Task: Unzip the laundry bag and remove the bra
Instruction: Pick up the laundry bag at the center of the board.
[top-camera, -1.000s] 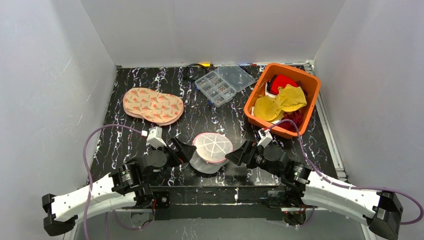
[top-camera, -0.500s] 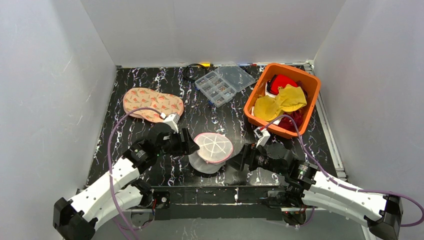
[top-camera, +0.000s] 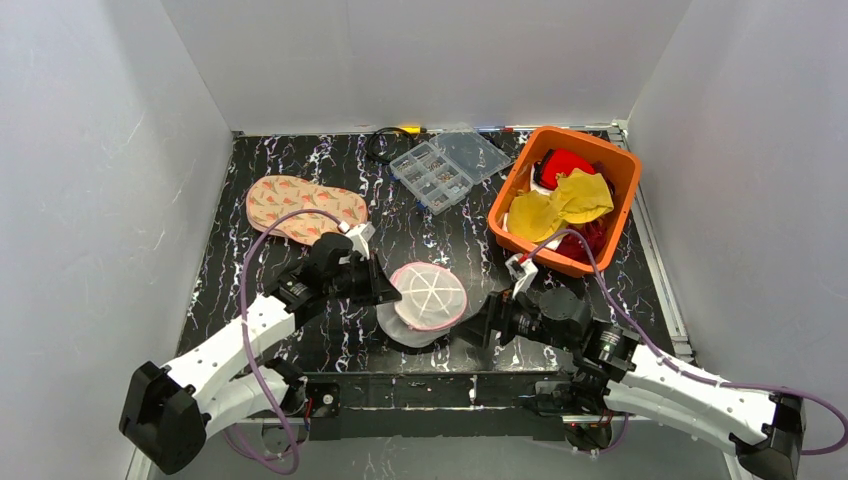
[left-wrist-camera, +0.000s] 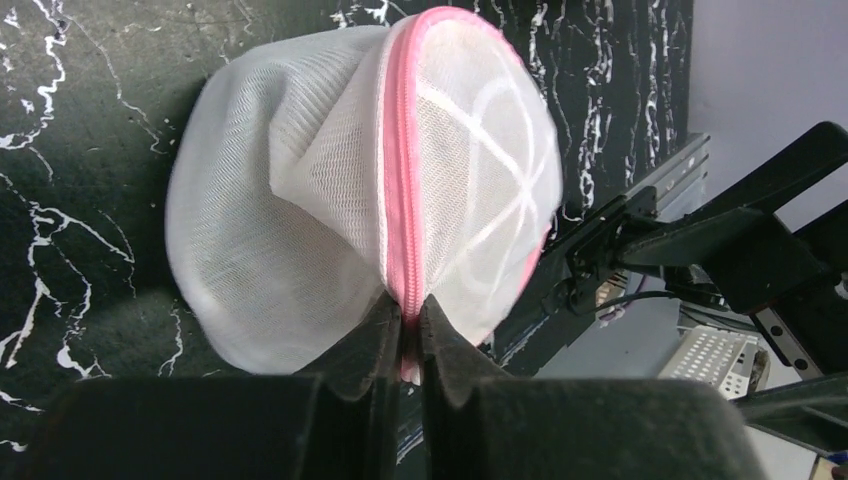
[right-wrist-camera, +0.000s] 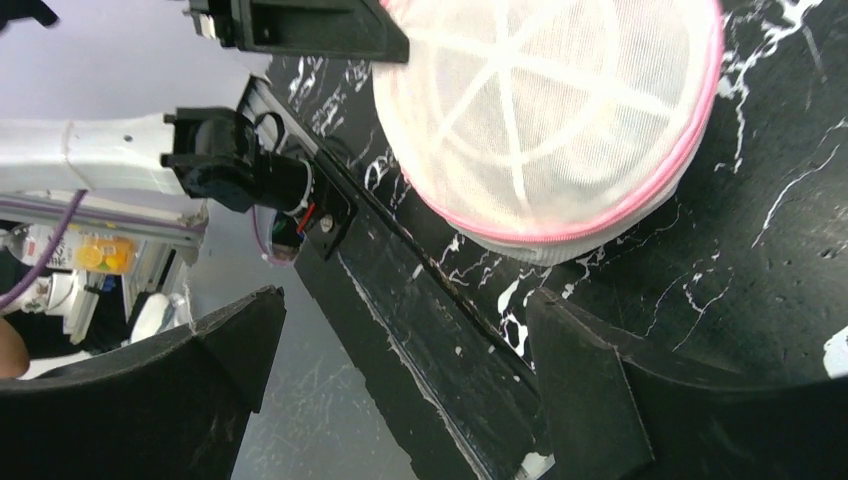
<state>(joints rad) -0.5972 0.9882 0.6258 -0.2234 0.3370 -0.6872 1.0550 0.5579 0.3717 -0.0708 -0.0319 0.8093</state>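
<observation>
The laundry bag (top-camera: 428, 298), a white mesh dome with a pink zip rim and white spokes on its flat face, sits near the table's front edge. In the left wrist view the laundry bag (left-wrist-camera: 290, 210) is dented on its side. My left gripper (left-wrist-camera: 408, 322) is shut on the pink zip rim at the bag's left side, where my left gripper (top-camera: 384, 290) meets it from above. My right gripper (top-camera: 482, 322) stands open just right of the bag, not touching it. In the right wrist view my right gripper (right-wrist-camera: 405, 305) is wide apart below the laundry bag (right-wrist-camera: 550, 110). The bra lies at the back left.
The bra, a peach patterned two-cup padded piece (top-camera: 305, 209), lies at the back left. A clear compartment box (top-camera: 448, 166) stands at the back middle, and an orange bin (top-camera: 608, 158) of red and yellow cloth at the back right. The table's front edge (right-wrist-camera: 400, 330) runs under my right gripper.
My left arm came down and slightly right to the bag, and its gripper shut on the pink zip rim. The right gripper drew slightly nearer and stayed open.
</observation>
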